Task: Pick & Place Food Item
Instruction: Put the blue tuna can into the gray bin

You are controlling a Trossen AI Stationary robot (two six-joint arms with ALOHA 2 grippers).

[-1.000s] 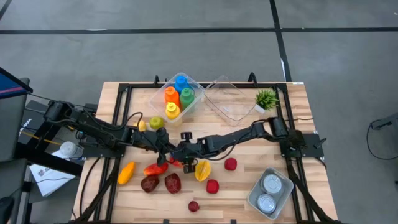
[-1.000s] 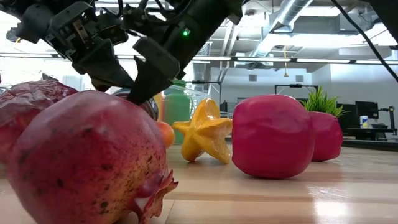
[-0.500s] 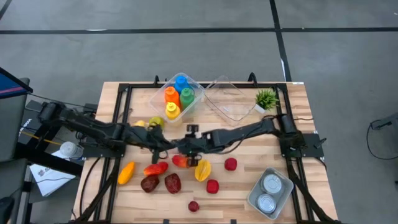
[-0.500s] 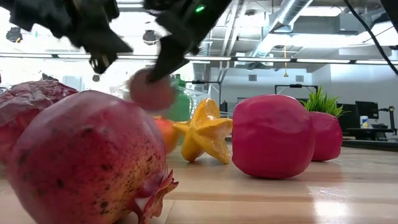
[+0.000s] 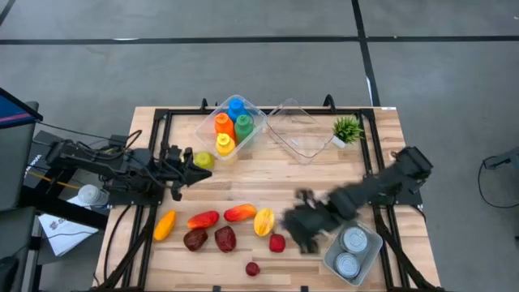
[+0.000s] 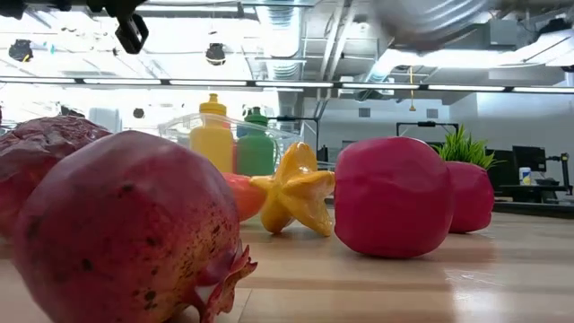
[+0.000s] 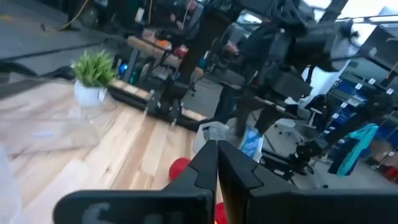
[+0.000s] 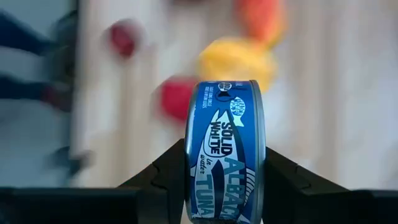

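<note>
My right gripper (image 5: 306, 229) is shut on a blue tuna can (image 8: 227, 149) and hangs, blurred, above the table's near right part, beside the clear tub (image 5: 331, 253) that holds two cans. In the low view the can (image 6: 429, 20) is a silver blur at the top. My left gripper (image 5: 183, 161) is shut with nothing in it at the table's left, next to a yellow-green fruit (image 5: 203, 160). A starfruit (image 5: 263, 221), red fruits (image 5: 277, 242), two pomegranates (image 5: 225, 238) and peppers (image 5: 240, 212) lie on the wood. My right gripper pinches the tuna can between its two fingers (image 8: 163, 177), one on each flat end (image 8: 190, 168), so the labelled wall faces the wrist camera. The fingers slant down from above. The can stands on edge in the hold, lifted clear of the table.
A clear bin of coloured bottles (image 5: 231, 126) and a second clear bin (image 5: 296, 130) stand at the far edge, with a small potted plant (image 5: 347, 128) to their right. An orange fruit (image 5: 165, 225) lies near left. Black rails (image 5: 154, 154) frame the table.
My right gripper has lifted the can off the table's middle and swung it fast toward the near right, up to the tub of cans. My left gripper has drawn back toward the table's left edge and risen, staying shut.
</note>
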